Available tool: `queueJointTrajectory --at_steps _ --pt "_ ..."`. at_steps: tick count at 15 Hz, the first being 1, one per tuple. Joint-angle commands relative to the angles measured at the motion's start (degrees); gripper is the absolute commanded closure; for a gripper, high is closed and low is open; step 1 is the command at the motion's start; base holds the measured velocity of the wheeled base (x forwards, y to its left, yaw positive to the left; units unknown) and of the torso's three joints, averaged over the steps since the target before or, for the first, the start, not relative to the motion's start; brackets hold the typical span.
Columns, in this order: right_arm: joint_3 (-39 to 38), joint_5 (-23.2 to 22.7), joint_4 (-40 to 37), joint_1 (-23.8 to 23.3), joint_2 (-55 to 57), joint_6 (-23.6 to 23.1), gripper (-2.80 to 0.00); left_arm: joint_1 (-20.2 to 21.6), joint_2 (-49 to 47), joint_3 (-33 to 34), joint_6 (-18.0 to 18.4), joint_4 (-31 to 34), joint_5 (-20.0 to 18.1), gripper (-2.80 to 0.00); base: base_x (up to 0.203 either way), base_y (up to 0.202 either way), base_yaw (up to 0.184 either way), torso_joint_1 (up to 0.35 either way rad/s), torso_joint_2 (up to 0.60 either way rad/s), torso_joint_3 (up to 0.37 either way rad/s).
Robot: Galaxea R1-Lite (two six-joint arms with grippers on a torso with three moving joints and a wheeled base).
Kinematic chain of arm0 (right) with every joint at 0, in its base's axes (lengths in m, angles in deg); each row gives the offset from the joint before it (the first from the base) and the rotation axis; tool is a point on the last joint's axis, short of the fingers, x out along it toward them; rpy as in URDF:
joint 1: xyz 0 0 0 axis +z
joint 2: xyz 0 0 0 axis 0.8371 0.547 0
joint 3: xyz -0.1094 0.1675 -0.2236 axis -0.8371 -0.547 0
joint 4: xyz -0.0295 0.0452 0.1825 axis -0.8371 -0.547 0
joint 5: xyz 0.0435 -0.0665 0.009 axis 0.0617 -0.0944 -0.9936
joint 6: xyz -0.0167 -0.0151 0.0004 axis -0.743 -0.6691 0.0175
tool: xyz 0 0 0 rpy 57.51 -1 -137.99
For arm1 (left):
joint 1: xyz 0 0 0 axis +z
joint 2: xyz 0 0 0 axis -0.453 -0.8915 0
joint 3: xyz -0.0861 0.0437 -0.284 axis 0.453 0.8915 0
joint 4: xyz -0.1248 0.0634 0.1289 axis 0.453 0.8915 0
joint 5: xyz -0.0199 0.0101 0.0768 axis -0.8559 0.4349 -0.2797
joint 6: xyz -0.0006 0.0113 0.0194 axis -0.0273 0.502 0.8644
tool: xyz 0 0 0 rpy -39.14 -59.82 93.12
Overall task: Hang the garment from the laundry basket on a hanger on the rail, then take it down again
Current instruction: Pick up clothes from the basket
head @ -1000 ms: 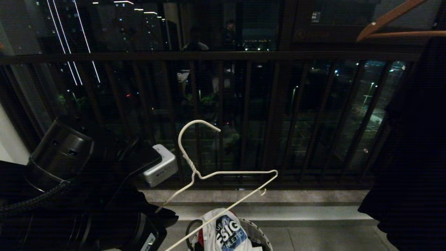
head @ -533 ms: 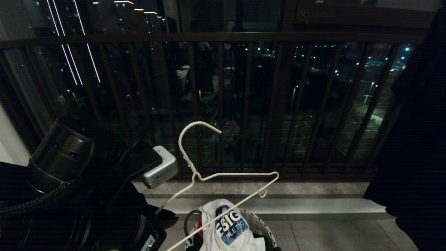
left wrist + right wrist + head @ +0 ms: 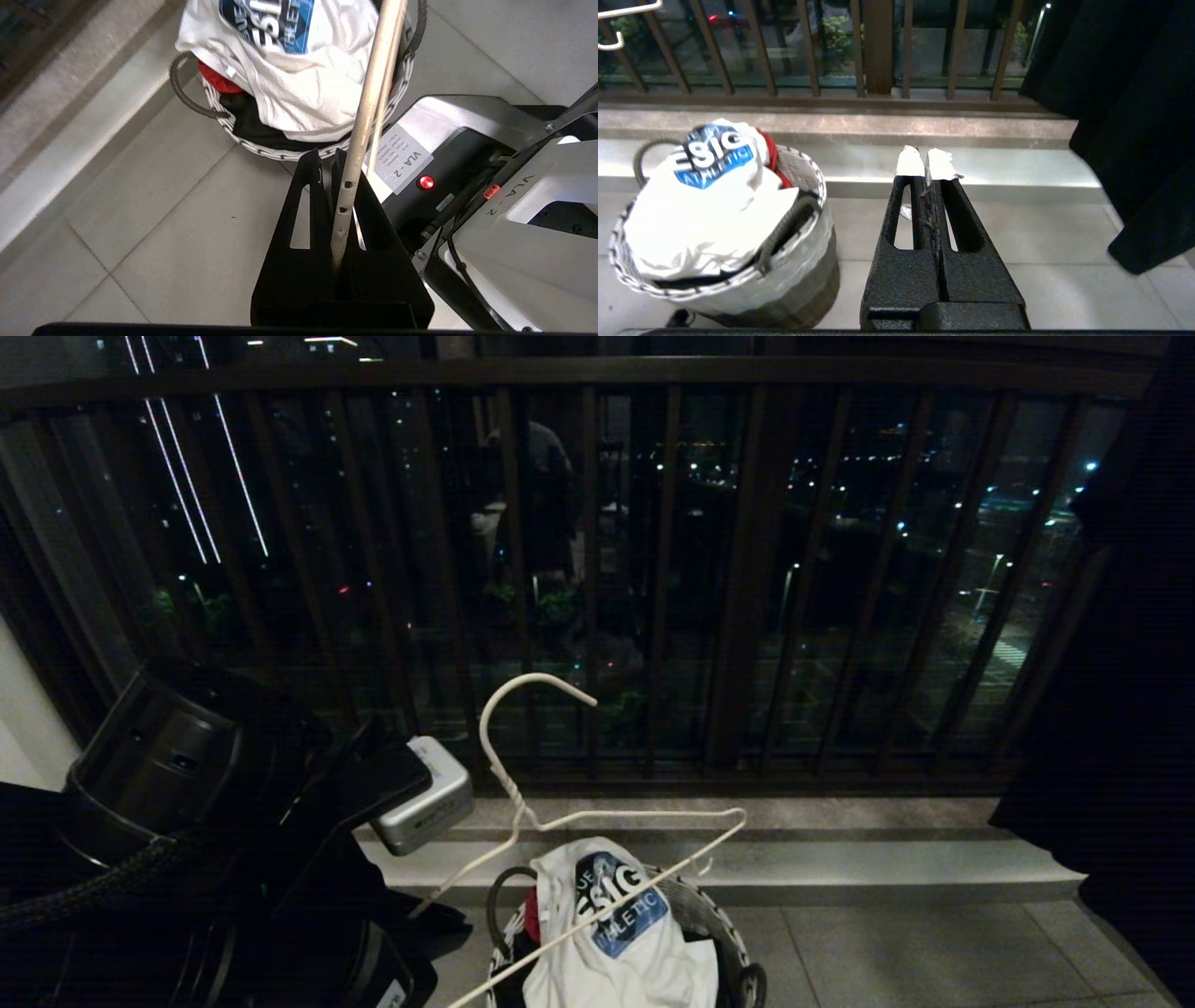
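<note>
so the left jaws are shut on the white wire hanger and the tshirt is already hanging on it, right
Not quite. The left gripper is shut on the hanger, but the T-shirt is still bundled in the laundry basket, as the left wrist view shows.

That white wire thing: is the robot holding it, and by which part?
Yes. The left gripper is shut on the hanger, pinching its sloping left shoulder. The right gripper is shut on nothing.

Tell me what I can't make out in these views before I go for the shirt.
- Rail: in no view, above the head view's top edge.
- Garment lettering: creases and the hanger bar crossing it in the head view hide part of the text.
- Laundry basket contents: the shirt hides most of the red cloth.
- Left gripper: only its dark fingertips stand out in the head view, at the hanger's wire; the left wrist view shows it shut on the hanger.
</note>
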Motion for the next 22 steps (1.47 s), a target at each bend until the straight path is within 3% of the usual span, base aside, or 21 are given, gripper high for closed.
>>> queueJointTrajectory --at_steps 1,16,22 --pt "0.0 0.02 0.0 0.01 0.07 0.1 0.0 -0.01 0.12 -0.17 -0.03 0.08 -0.03 0.0 0.0 0.0 0.0 -0.04 0.43 0.379" --pt "0.0 -0.05 0.0 0.01 0.07 0.1 0.0 0.08 1.41 -0.34 0.15 -0.63 0.15 0.0 0.0 0.0 0.0 -0.004 0.04 0.035" --pt "0.0 0.02 0.0 0.01 0.07 0.1 0.0 0.08 2.4 -0.78 0.33 -0.63 0.23 0.0 0.0 0.0 0.0 0.0 0.0 -0.165"
